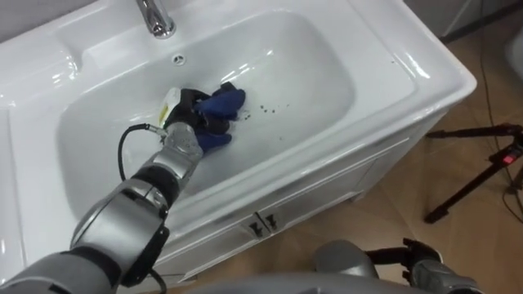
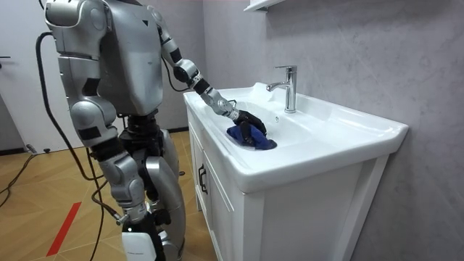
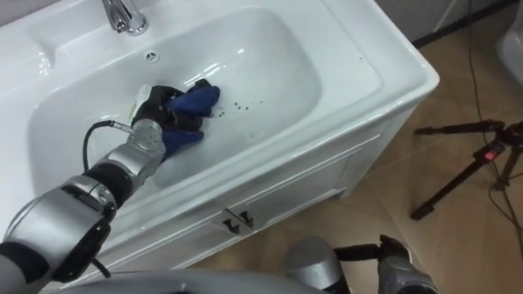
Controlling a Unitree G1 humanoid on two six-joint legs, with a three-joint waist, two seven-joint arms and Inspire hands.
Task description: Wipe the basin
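The left hand (image 1: 189, 113) is reaching down into the basin (image 1: 319, 57), fingers curling into a bunched blue cloth (image 1: 222, 102) and pressing it on the basin bottom. The cloth is lying under the fingertips and spilling to the hand's right. Just beyond it on that side, dark specks (image 1: 271, 107) are dotting the white bottom, so the next sweep is likely heading rightward. The right hand (image 1: 437, 273) is hanging low, well apart; it is empty, though I cannot tell whether it is open or closed.

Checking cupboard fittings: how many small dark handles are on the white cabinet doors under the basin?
2. One small dark handle sits on the left white cabinet door, the other beside it on the right door, where the doors meet. Others may be hidden.
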